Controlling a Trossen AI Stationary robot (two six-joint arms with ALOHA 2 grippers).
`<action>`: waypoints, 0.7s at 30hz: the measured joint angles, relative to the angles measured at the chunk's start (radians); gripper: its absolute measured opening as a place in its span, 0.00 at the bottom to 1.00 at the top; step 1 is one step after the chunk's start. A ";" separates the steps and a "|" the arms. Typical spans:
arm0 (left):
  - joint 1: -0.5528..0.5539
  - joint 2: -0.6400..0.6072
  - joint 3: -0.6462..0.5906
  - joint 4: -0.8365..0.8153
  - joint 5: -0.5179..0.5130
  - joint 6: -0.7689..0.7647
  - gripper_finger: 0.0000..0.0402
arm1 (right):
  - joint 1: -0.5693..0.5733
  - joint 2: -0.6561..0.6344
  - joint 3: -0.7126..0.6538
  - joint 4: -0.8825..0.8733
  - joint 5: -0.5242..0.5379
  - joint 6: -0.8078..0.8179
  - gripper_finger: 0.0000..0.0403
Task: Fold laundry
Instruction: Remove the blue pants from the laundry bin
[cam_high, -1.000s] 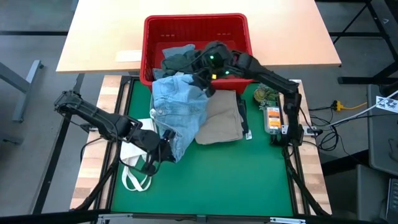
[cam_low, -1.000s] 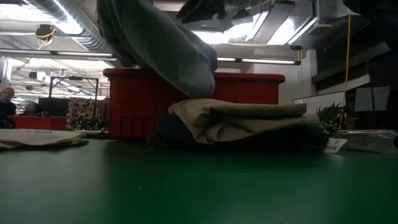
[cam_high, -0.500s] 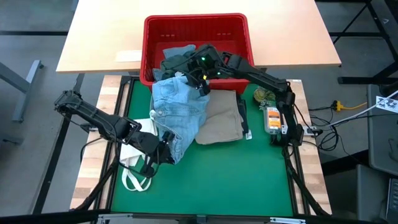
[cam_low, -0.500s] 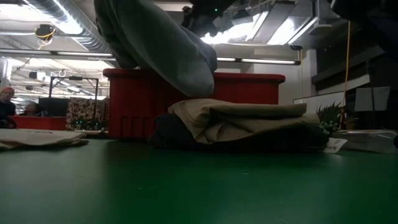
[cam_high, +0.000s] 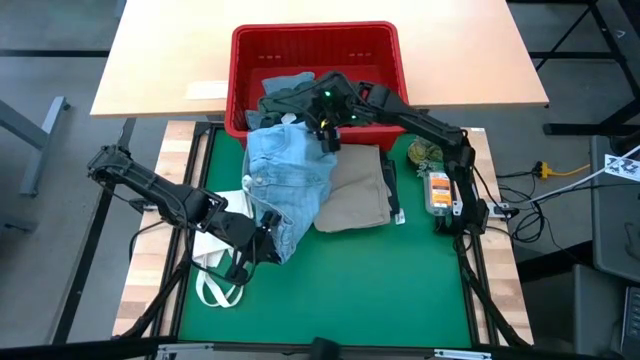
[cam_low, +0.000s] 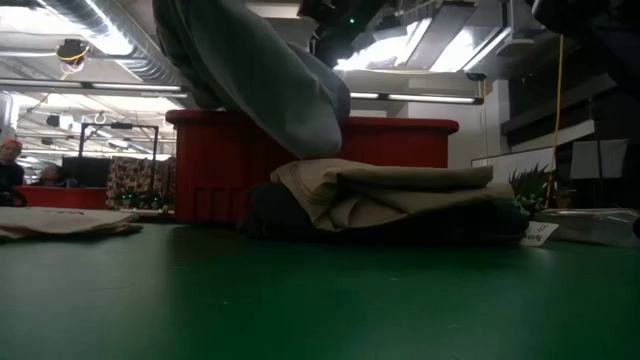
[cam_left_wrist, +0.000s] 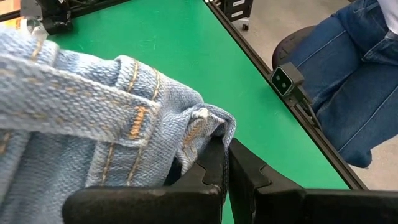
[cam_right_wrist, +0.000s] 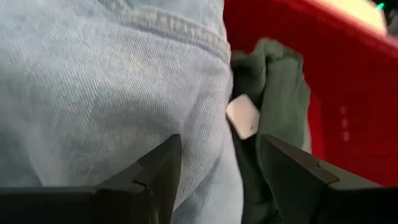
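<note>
Light blue jeans (cam_high: 288, 182) draped from red basket (cam_high: 385, 52) rim to left hand above green desk (cam_high: 350, 285). Left hand (cam_high: 262, 240) clenched on jeans' near hem. Right hand (cam_high: 326, 128) released, poised over far end beside dark green garment (cam_high: 285, 98). Folded khaki piece (cam_high: 355, 188) right; white tote bag (cam_high: 215, 265) left.

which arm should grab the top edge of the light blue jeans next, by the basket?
Right. Its hand is open over the light blue jeans beside the red basket; the left hand is shut on their near end.
</note>
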 joint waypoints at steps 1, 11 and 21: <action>0.000 0.000 0.000 0.000 0.000 0.000 0.00 | -0.003 0.003 0.000 -0.011 0.000 0.011 0.54; -0.001 0.000 0.000 0.000 -0.001 0.000 0.00 | -0.013 0.014 0.001 -0.112 -0.057 0.024 0.43; -0.001 0.000 0.000 -0.003 -0.007 0.000 0.00 | -0.012 0.014 0.001 -0.174 -0.132 0.002 0.02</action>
